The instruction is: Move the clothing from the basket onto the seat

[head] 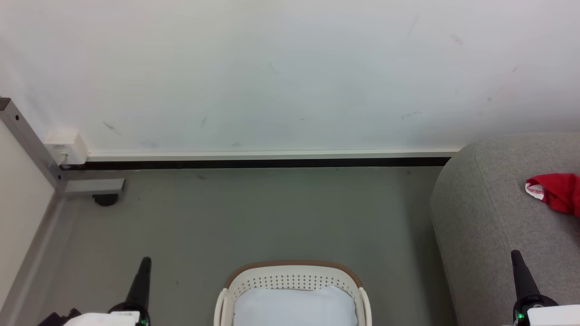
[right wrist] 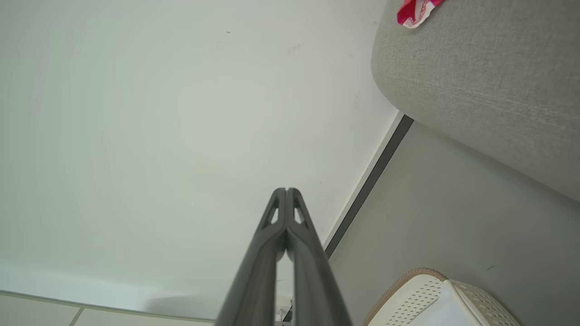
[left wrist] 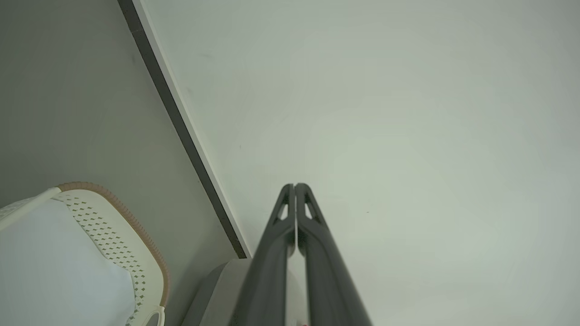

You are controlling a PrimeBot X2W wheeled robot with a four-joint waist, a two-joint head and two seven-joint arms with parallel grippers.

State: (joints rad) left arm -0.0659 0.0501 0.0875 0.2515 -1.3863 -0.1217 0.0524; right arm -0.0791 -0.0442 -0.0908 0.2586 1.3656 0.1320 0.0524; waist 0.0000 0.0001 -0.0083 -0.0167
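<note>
Left gripper (head: 145, 262): fingers pressed together with nothing between them. It sits low at near left and points toward the far wall (head: 272, 68).
Right gripper (head: 516, 254): fingers likewise pressed together and empty. It sits at near right, in front of the seat's left flank.
Clothing (head: 556, 191): one red piece with a white edge band lies on top of the seat (head: 489, 217). It is cut off by the right border of the head view.
Clothing against right gripper: farther away and slightly right of the fingertips, apart from them, no contact.
Clothing against left gripper: well apart, with the basket and open floor (head: 272, 213) between.
Basket (head: 290, 275): stands on the floor at near centre, between the two grippers and left of the seat. Pale white material (head: 294, 308) covers its interior; whether this is liner or cloth cannot be told.
</note>
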